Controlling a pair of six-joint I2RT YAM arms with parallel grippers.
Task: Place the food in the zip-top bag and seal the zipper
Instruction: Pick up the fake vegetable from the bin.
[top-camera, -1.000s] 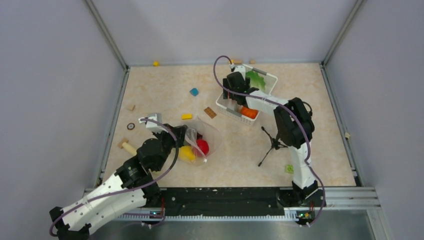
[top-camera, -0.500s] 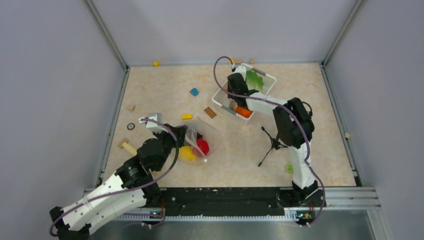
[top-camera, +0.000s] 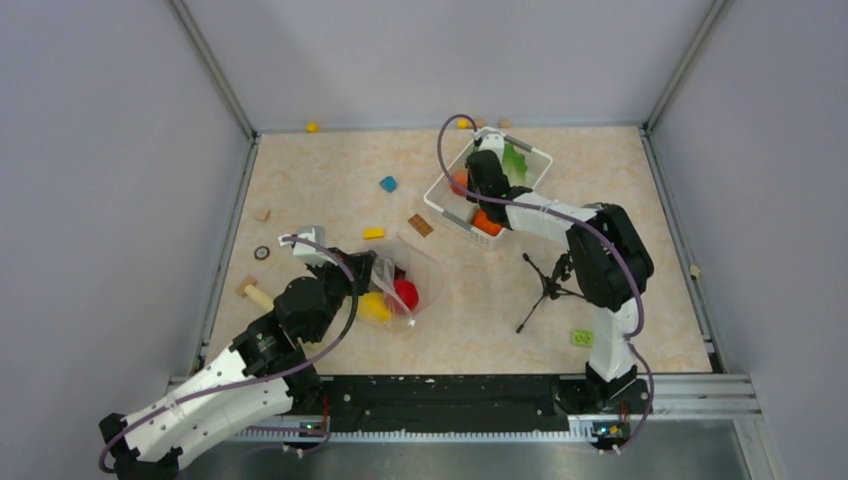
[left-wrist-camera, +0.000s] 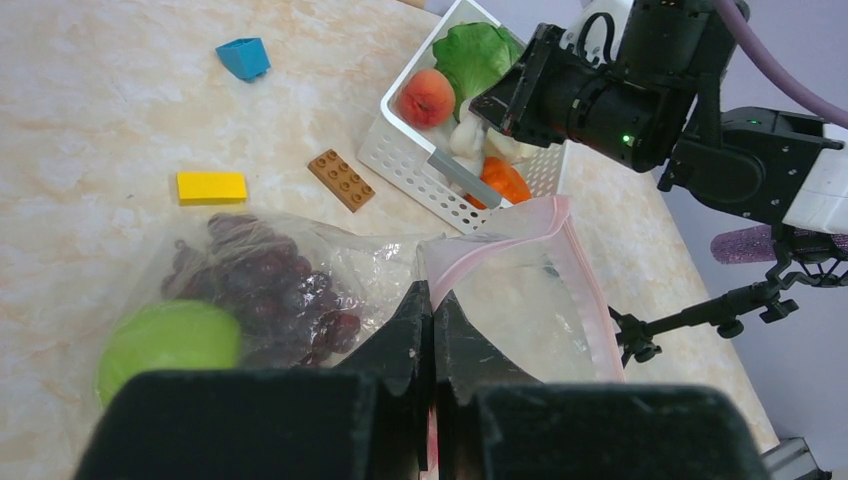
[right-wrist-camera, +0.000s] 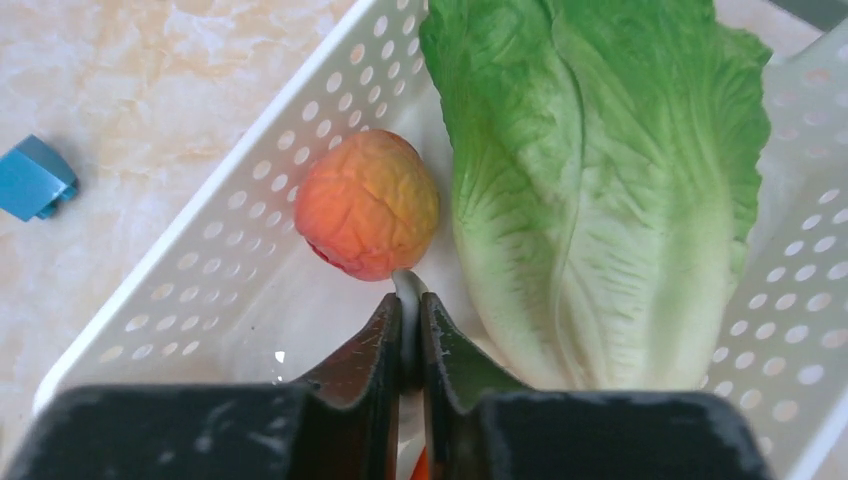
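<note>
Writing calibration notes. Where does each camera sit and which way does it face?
Top external: high above and behind the arm bases, looking down on the table; left arm and right arm show whole.
Left wrist: on the left arm, facing across to the basket; left tool at bottom, shut on the bag's pink edge; right arm beyond.
Right wrist: on the right arm, looking down into the basket; right tool shut on a white piece.
Shared: all three show basket, lettuce, orange-red fruit.
</note>
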